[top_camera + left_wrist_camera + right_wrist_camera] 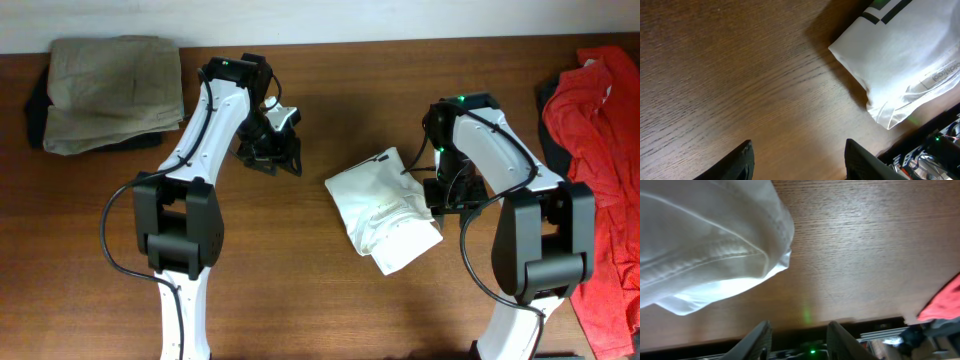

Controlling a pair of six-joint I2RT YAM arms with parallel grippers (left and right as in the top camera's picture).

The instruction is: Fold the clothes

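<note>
My left tool (pixel 797 150) hangs released over the bench (pixel 300 290), nothing between its jaws. My right tool (pixel 799 327) is released too, just beside the shirt (pixel 385 210), which lies bundled mid-bench. Farther off lie khaki trousers (pixel 110 90) at the far left corner and a red garment (pixel 600 150) at the right edge.

On the table (pixel 300 290), in the middle, the shirt (pixel 385 210). Near its left side, the left gripper (pixel 270 158); just beside its right edge, the right gripper (pixel 442 195). Far back left, trousers (pixel 110 92). Far right, a heap of cloth (pixel 600 150).
</note>
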